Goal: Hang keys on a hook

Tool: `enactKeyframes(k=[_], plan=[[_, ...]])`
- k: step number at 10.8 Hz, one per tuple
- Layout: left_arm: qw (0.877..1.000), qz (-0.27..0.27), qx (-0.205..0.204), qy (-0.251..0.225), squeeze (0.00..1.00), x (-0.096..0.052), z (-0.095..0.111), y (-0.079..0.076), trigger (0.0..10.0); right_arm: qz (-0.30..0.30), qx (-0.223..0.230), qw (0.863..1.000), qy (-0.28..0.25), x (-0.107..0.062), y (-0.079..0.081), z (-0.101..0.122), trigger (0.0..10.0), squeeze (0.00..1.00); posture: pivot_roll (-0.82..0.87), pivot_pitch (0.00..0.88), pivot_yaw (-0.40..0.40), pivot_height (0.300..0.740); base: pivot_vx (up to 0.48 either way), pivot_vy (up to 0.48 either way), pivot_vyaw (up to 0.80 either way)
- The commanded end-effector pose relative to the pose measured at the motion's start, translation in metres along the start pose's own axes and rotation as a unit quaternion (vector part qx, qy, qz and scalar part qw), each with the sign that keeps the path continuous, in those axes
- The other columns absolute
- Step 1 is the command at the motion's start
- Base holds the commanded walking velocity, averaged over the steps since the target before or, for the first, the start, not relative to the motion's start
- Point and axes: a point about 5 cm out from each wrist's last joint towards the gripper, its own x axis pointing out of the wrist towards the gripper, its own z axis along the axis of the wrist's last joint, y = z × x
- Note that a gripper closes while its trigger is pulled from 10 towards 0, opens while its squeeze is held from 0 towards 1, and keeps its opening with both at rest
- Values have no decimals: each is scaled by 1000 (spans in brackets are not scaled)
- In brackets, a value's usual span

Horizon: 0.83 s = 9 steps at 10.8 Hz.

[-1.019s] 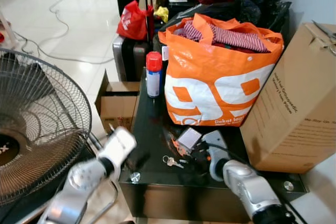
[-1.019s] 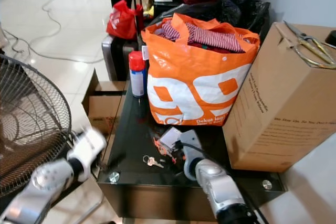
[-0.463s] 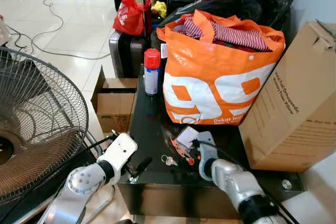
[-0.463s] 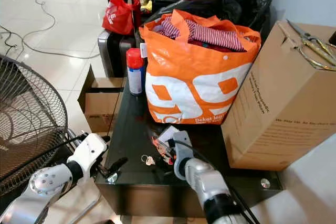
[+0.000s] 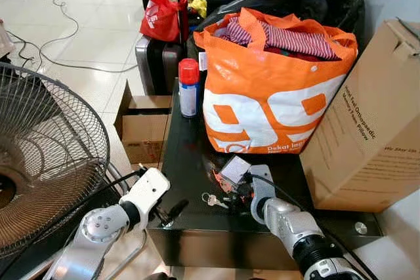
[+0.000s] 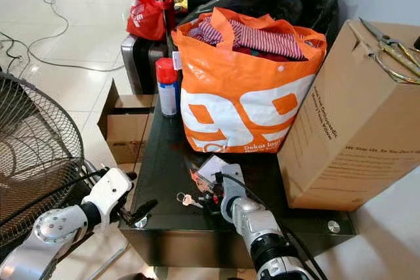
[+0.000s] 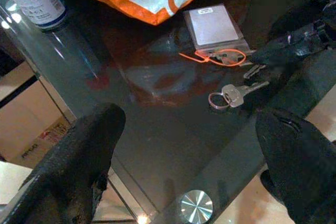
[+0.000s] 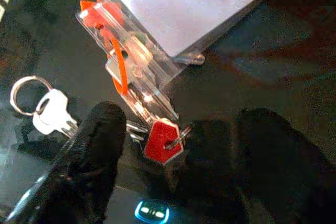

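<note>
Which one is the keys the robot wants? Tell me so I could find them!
Find the big orange shopping bag on the black glass table. In front of it lies a clear card holder with an orange cord; beside that, near the table's front edge, sits the small silver key on a ring.

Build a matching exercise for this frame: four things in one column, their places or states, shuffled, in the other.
Things:
1. spray can
2. keys
3. right tool
4. left tool

Places or states:
A. open, at the near left edge of the glass table
B. lying flat on the glass beside a clear card holder
C. upright, left of the orange bag
D. open, fingers either side of a red tag

Pairs: 1-C, 2-B, 3-D, 4-A
</note>
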Motion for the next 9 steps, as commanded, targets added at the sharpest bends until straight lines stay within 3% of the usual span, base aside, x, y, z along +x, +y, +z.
enactKeyframes(k=[1, 3, 4, 9], plan=[[1000, -5, 3, -4, 27, -2, 5, 1, 10000, -2, 14, 1000, 2, 0, -4, 1, 1765, 0, -43, 44, -14, 740, 0, 0, 0], [1000, -16, 2, -3, 24, -2, 6, 0, 10000, 23, 63, 998, 0, -1, -2, 1, 1098, 0, -46, 38, -15, 740, 0, 0, 0], [1000, -24, -1, 1, 27, -3, 6, -1, 10000, 31, 67, 997, 6, -1, -2, 0, 0, 0, -46, 35, -19, 740, 0, 0, 0], [999, -45, -17, 12, 24, -7, 4, -5, 10000, 57, 71, 995, 30, -2, 2, -5, 0, 0, -56, 27, -15, 740, 0, 0, 0]])
